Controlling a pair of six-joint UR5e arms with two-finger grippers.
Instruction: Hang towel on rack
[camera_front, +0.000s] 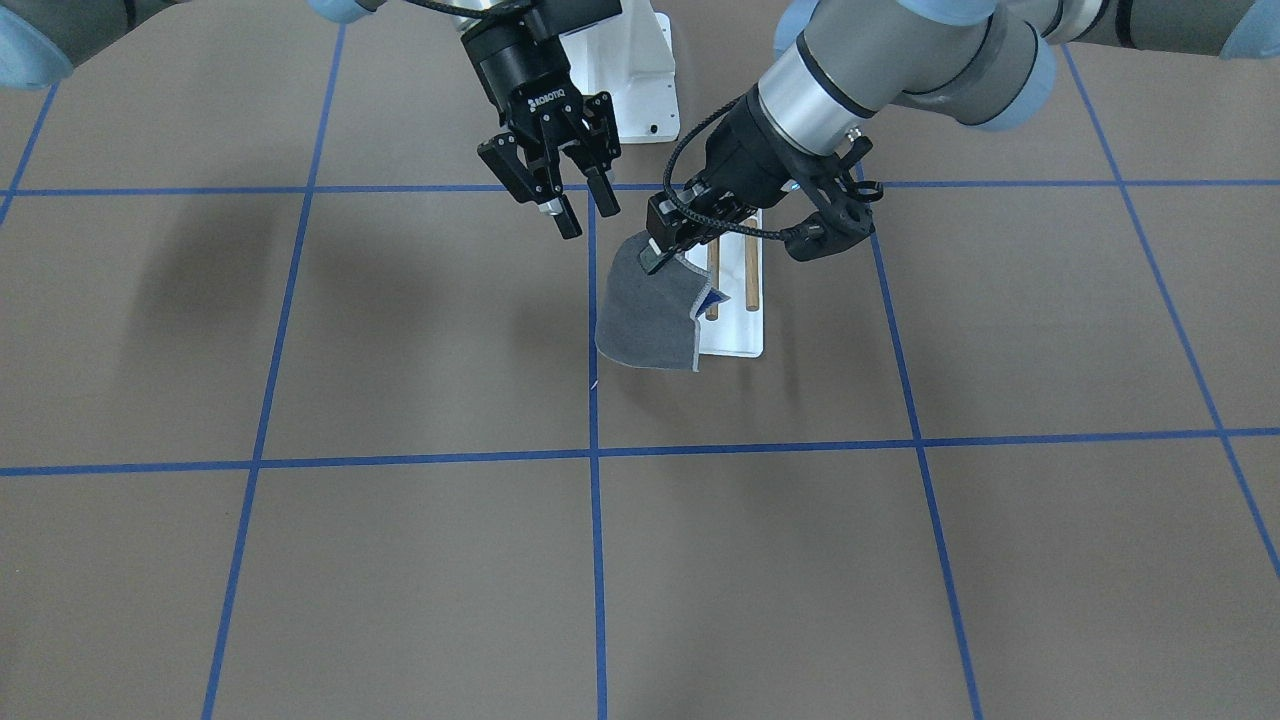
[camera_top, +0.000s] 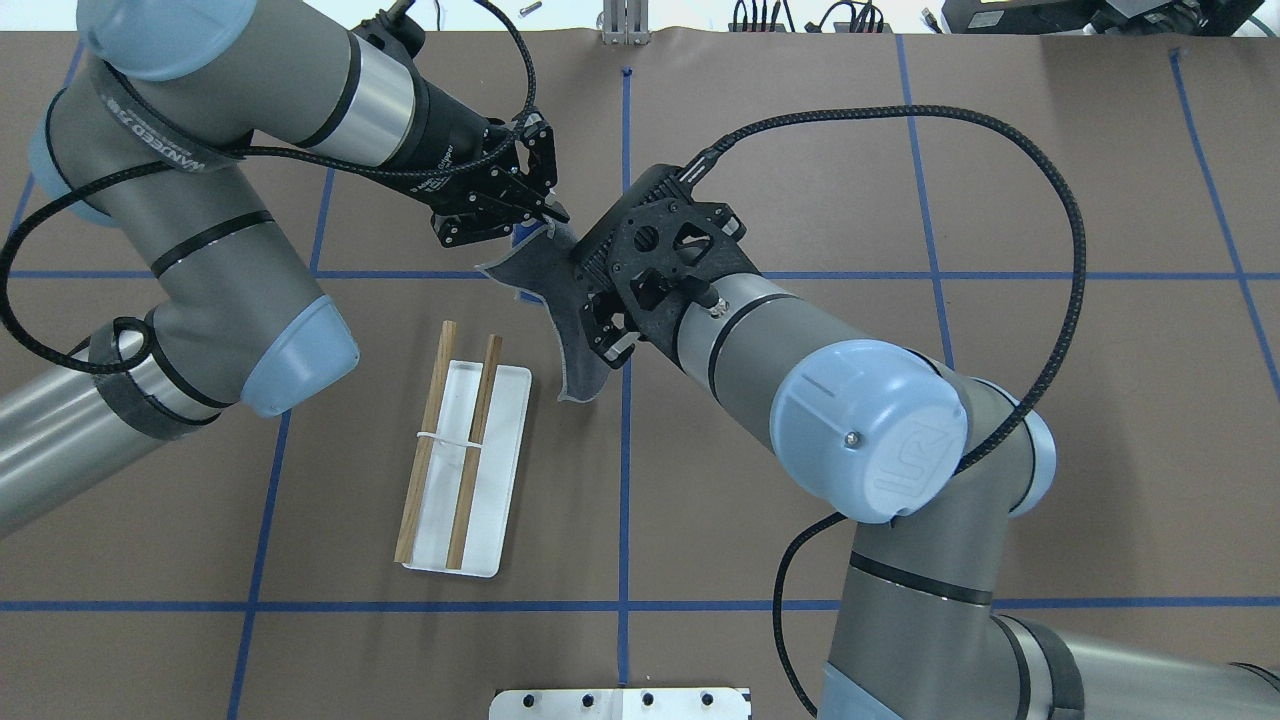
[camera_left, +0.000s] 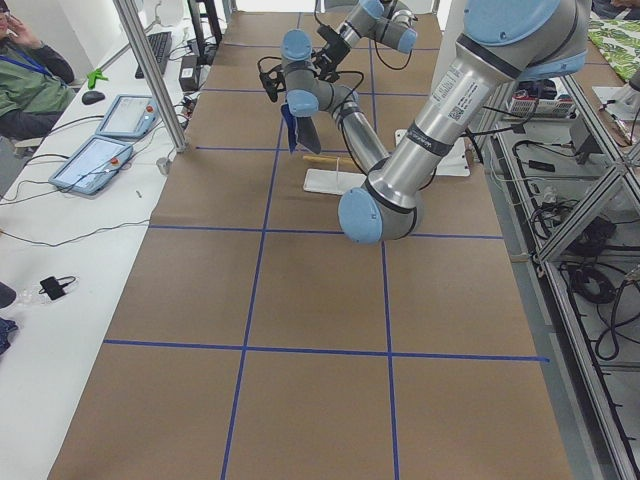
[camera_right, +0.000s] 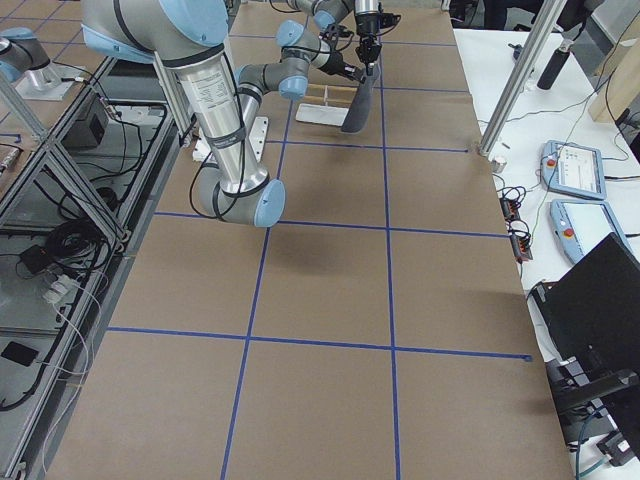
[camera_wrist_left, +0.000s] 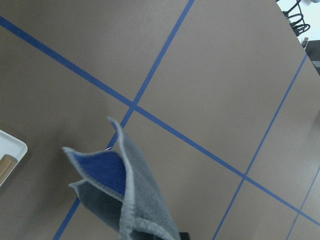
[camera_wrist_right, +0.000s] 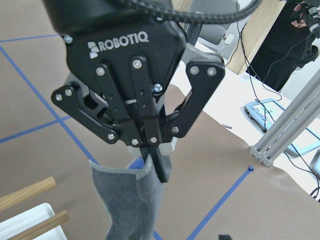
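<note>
In the front-facing view, the left gripper (camera_front: 655, 258) has its jaws clamped on the top edge of the towel (camera_front: 648, 320). The towel hangs in a loose fold just beside the rack (camera_front: 735, 342) and hides part of its white base. It is not on the rods (camera_front: 750, 285). The right gripper (camera_front: 588, 218) hovers close by over the tabletop (camera_front: 400, 350), its jaws spread wide and holding nothing.

From overhead, the towel droops between the two wrists, near the rack's far corner. The right wrist covers part of the towel, and the right jaws cannot be judged here.

In the left side view, the towel dangles from the left gripper, up by the rack.

In the right side view, it droops beside the rack. Whether its lower tip meets the tabletop cannot be told.

The left wrist view shows the towel folded over, with a blue inner face and a pale stitched edge. A corner of the rack sits at the left edge, and blue tape lines (camera_wrist_left: 165, 132) cross beneath the towel.

The right wrist view shows the left jaws pinching the towel's top, with the rods low at the left.
</note>
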